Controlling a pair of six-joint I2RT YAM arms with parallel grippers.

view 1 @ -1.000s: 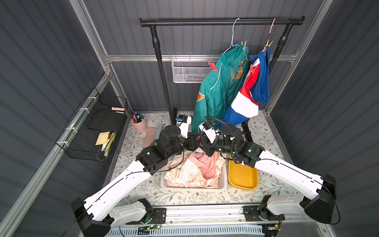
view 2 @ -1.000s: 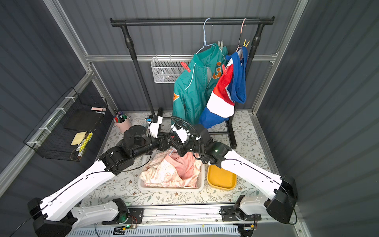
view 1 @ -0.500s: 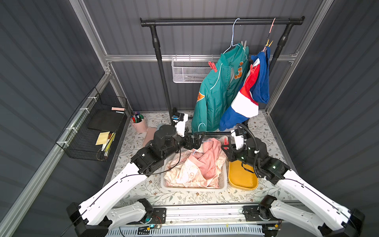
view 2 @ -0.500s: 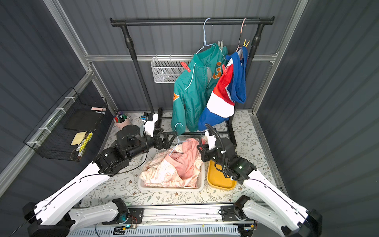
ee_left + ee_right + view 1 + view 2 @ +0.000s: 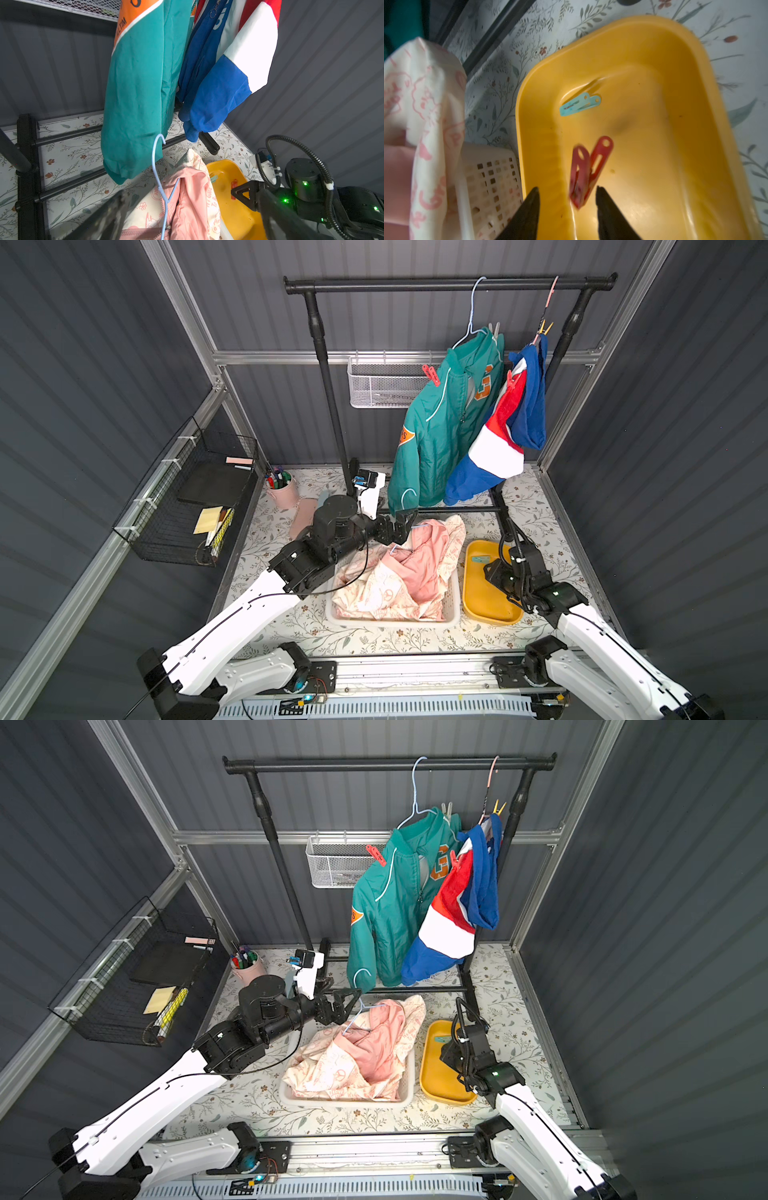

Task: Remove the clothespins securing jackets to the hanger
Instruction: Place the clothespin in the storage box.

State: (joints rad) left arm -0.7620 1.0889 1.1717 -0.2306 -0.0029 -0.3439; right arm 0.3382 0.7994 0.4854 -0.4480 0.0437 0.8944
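Right gripper [image 5: 568, 188]: jaws partly parted, gripping nothing. Red clothespin [image 5: 588, 166]: blurred, in the gap between the tips, over yellow tray [image 5: 675, 145]. Left gripper [image 5: 400, 524]: spread wide, empty, beside hanger hook [image 5: 153, 160].

3 jackets [image 5: 440, 439], 6 clothespins [image 5: 431, 375] (2 in the yellow tray [image 5: 494, 620]), 3 hangers [image 5: 153, 153], 1 white basket [image 5: 492, 178].

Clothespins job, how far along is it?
Done: the cream-and-pink jacket lies in the white basket, and a pale teal clothespin lies in the yellow plastic tray. Just let go: a red clothespin is falling from the right gripper's open jaws over that tray. Left: the teal jacket hangs pinned by a red peg; the red-white-blue jacket by another red peg and a yellow peg.
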